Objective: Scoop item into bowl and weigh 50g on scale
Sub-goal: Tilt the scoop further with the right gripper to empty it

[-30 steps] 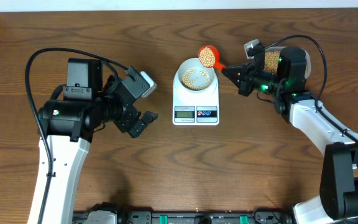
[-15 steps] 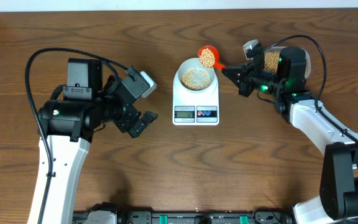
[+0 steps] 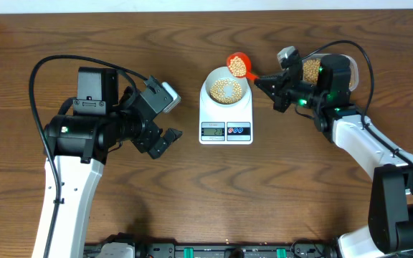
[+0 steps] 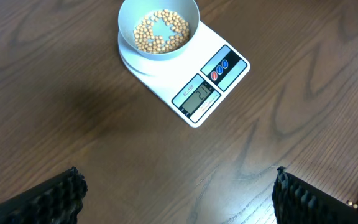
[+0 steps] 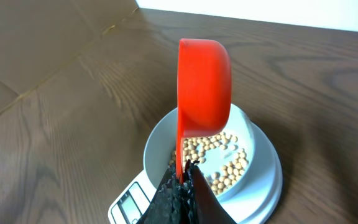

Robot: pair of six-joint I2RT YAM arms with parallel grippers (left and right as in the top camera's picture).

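Observation:
The white scale (image 3: 226,115) stands mid-table with the white bowl (image 3: 226,90) on it, holding tan beans (image 3: 226,89). Both also show in the left wrist view: scale (image 4: 219,78), bowl (image 4: 159,28). My right gripper (image 3: 272,87) is shut on the handle of a red scoop (image 3: 238,64) tilted over the bowl's back right rim, with beans in it. In the right wrist view the scoop (image 5: 204,87) stands on edge above the bowl (image 5: 194,158). My left gripper (image 3: 165,140) is open and empty, left of the scale.
A clear tub of beans (image 3: 312,69) sits at the back right, behind my right arm. The scale's display (image 4: 197,96) shows digits I cannot read surely. A pale wall edge runs along the table's far side.
The scoop has tilted further over the bowl and more beans lie in the bowl. My left arm has not moved.

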